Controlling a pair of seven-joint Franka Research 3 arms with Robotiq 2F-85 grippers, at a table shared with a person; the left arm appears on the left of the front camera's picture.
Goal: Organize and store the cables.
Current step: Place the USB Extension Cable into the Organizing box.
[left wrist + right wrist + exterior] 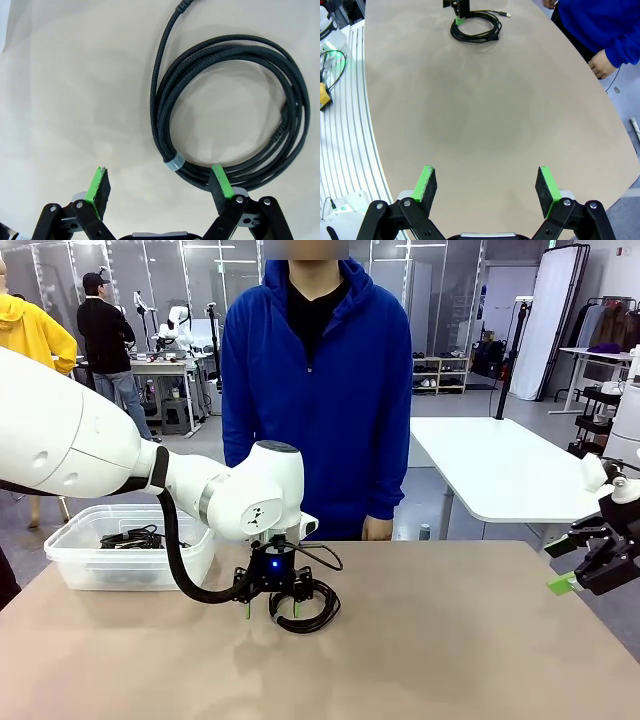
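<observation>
One of the cables (333, 609), a black braided cord wound in a round coil with a grey tape band, lies on the tan table in front of the person. My left gripper (272, 611) stands open right over the coil's left side, fingers pointing down. In the left wrist view the coil (235, 46) fills the upper right, and one green-padded finger (221, 180) overlaps its near edge while the other pad (97, 186) is over bare table. More black cables (130, 537) lie in the clear bin. My right gripper (585, 565) hovers open at the table's right edge, holding nothing.
The clear plastic bin (110, 565) stands at the table's far left. The person in a blue hoodie stands at the far edge, one hand (600, 65) hanging near it. The right wrist view looks along the bare tabletop toward the coil (470, 38).
</observation>
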